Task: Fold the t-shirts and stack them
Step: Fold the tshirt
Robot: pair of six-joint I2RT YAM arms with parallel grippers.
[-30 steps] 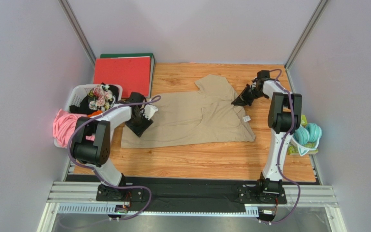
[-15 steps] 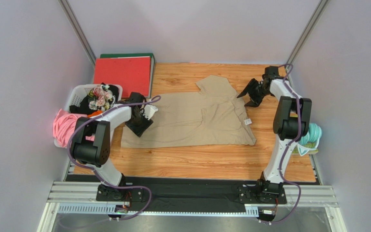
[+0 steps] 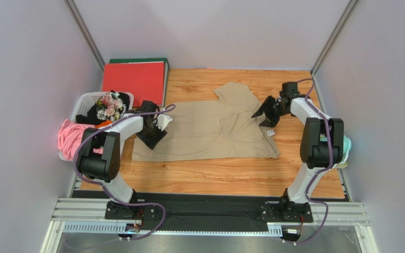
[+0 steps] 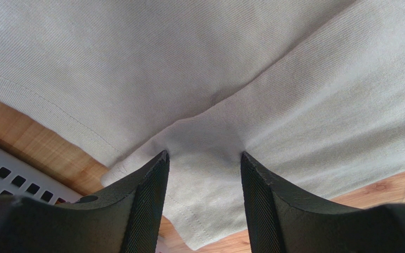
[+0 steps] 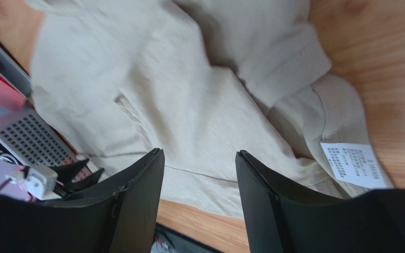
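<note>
White label (image 5: 353,164) on the beige t-shirt (image 5: 189,105) shows print only from right wrist.

Red binder (image 3: 134,81), white basket (image 3: 88,96)

I count one tan t-shirt (image 3: 210,132) on one wooden table (image 3: 215,179), with one white label (image 3: 268,133) at the t-shirt's right edge. Left of the t-shirt are one white basket (image 3: 86,100), one pink cloth (image 3: 70,138) and one red folder (image 3: 133,81). My claws number two: left claw (image 4: 204,158), right claw (image 5: 198,153).
</note>
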